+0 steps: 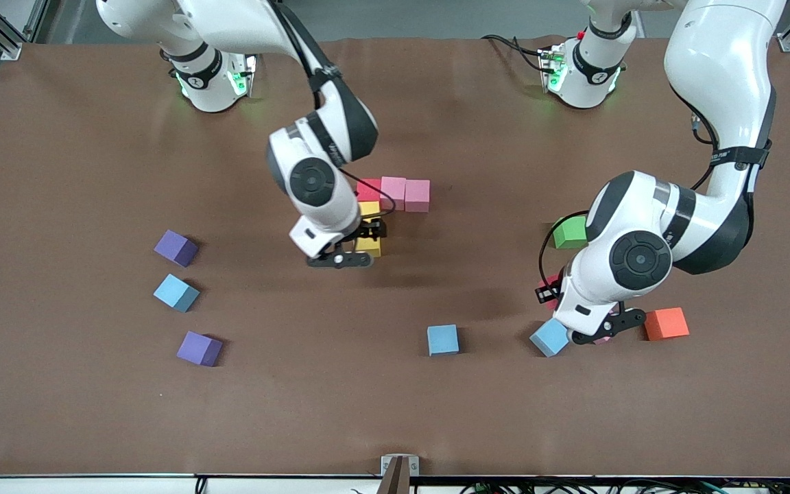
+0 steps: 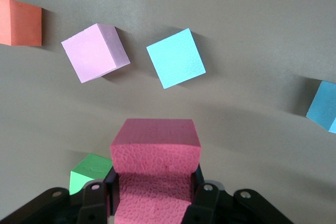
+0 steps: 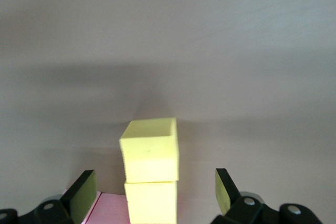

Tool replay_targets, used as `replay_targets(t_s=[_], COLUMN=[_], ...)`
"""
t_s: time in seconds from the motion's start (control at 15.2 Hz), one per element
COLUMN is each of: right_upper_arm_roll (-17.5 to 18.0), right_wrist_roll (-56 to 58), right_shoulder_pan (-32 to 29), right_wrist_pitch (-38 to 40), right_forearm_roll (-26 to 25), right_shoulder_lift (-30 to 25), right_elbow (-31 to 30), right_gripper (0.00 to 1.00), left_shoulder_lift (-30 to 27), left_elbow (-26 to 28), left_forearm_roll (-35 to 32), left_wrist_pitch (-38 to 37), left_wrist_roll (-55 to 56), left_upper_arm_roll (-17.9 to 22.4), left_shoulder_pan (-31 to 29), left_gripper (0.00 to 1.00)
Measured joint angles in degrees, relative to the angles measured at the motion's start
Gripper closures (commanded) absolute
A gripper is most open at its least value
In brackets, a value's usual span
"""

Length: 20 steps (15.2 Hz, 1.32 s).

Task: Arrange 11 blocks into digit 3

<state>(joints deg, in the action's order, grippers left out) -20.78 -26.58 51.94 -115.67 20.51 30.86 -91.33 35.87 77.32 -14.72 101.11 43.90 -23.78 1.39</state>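
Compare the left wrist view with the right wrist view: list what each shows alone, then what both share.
Left wrist only: left tool shut on a red block, with pink block, green cube and orange cube on the table.
Right wrist only: open right tool over two touching yellow blocks.
Both: brown table and light blue blocks.

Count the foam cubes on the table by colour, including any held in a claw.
Red cubes: 2
Pink cubes: 3
Yellow cubes: 2
Light blue cubes: 3
Purple cubes: 2
Green cube: 1
Orange cube: 1
Total: 14
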Motion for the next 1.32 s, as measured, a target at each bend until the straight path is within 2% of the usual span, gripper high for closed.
replay_targets(t_s=[0.26,0.59,0.99,1.32], right_upper_arm_roll=[-0.78,-0.76,-0.28,-0.12], right_wrist_roll=[8.89,11.65,11.89,11.69], right_shoulder_pan=[-10.57,-21.93,-28.56,-31.33], right_wrist_pitch=[3.53,3.07,2.57,2.18], right_forearm_roll=[-0.15,-1.42,-1.43,-1.4], right_shoulder_lift=[-3.38,-2.15,8.65,15.22], right_elbow=[-0.01,1.47,8.82,15.34], right_gripper=[0.0,0.0,0.0,0.01], left_shoulder_lift=[0.0,0.0,0.03,0.38], left_elbow=[0.0,0.01,1.47,7.74], left_forearm_roll=[0.0,0.0,0.01,0.01], left_wrist_pitch=[-0.04,-0.05,2.28,11.65], left_wrist_roll=[0.19,5.09,18.11,34.45], left_upper_arm_roll=[-0.01,-0.27,-0.66,-1.47], left_shoulder_pan=[0.05,0.52,5.04,7.95], left_gripper=[1.0,0.99,0.99,0.99])
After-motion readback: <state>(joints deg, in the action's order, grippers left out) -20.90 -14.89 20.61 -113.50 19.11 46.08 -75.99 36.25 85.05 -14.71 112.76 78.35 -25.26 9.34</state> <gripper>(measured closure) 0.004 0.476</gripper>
